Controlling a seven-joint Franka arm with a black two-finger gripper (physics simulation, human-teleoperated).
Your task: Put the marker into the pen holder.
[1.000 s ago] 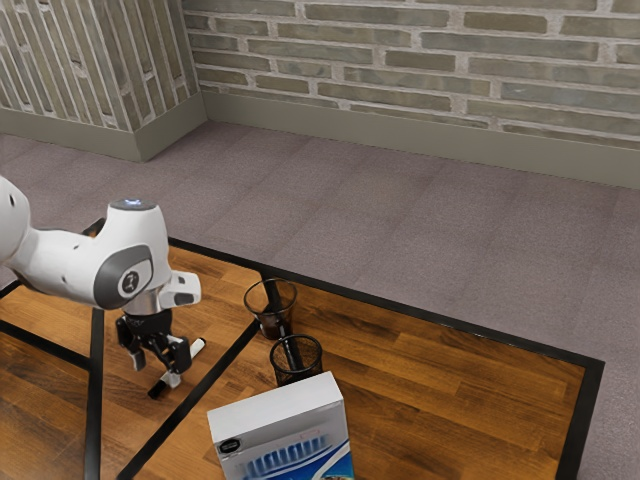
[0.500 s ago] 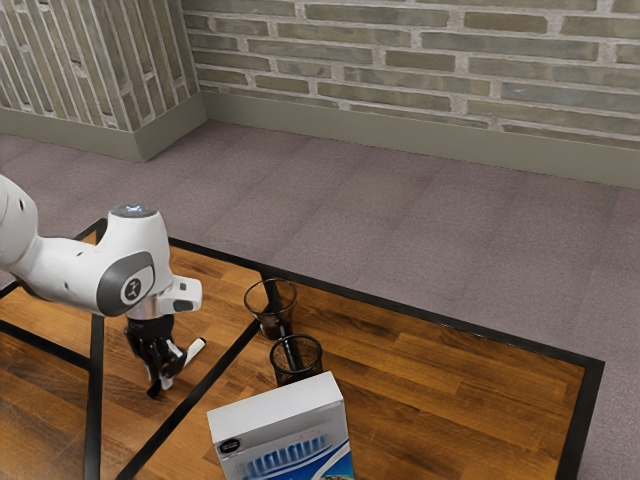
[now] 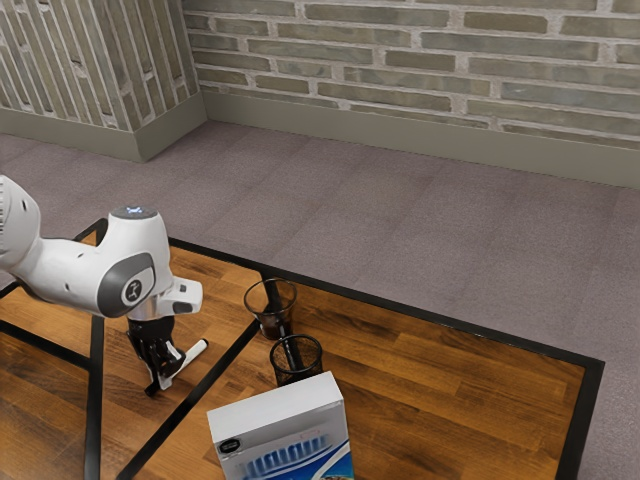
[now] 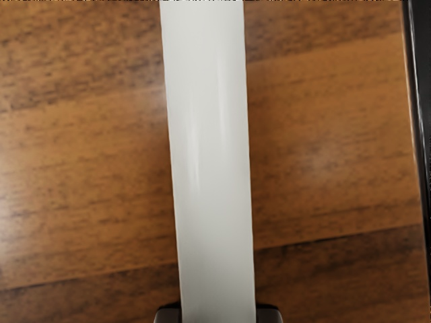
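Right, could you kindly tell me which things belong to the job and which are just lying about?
Job:
marker
gripper, shut on it
near cup or far cup, as pen holder; I can't tell which

Lying about:
box
the other cup

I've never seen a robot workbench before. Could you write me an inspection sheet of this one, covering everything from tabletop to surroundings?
Surface: brown wooden table with black strips and a black border.
Job's things: white marker with a dark end, down at the tabletop, outside both cups; farther cup and nearer cup, dark and see-through, standing side by side. Which is the pen holder, I cannot tell.
Clutter: white box with blue artwork, beside the nearer cup.
Gripper: black gripper, shut on the marker, a finger against each side.
Cables: nothing seen.
Surroundings: brick wall with a plain baseboard; greyish-purple floor.
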